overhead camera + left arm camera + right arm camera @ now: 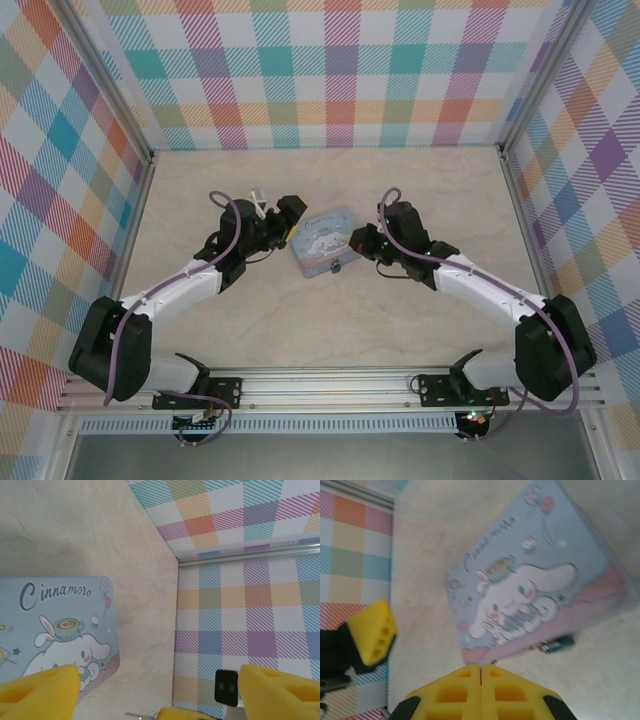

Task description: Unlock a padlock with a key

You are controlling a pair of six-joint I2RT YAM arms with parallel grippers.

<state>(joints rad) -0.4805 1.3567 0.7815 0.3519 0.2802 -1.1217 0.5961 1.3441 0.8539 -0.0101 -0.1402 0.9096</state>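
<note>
The padlock (340, 266) is a speck in the top view. It sits against the near side of the Cinnamoroll tin (322, 238), at about the middle of that side. In the right wrist view the padlock (559, 643) shows as a blurred bluish body at the tin's (535, 580) pink-edged side. Its shackle end points into that side, and I cannot tell whether it is hooked onto the tin or only touching it.

The right end effector (360, 240) sits just beside the tin's right end. Its yellow pads (455, 695) are pressed flat together (480, 669) with no gap between them. A thin dark sliver, the key (493, 661), pokes out from the tips toward the tin's edge and is too small to show any shape.

The left end effector (288, 222) is at the tin's far left corner with its jaws spread wide. In its own wrist view (159, 677) one pad overlaps the tin's (55, 625) printed lid and the other is well off to the side. Both pads are cut off by the lower frame edge. One of these pads (370, 632) also appears beyond the tin's left end in the right wrist view.

Between the spread pads, a further yellow piece (185, 714) is almost wholly cut off at the bottom. A thin silvery pin (134, 714) sticks out of it toward the tin, and what either one is cannot be made out.

The tin lies on a pale, faintly marbled desk (400, 320). Pastel plaid panels (340, 70) in aluminium framing wall it in on three sides, and an aluminium rail (330, 385) on the tin's near side carries both arm bases.
</note>
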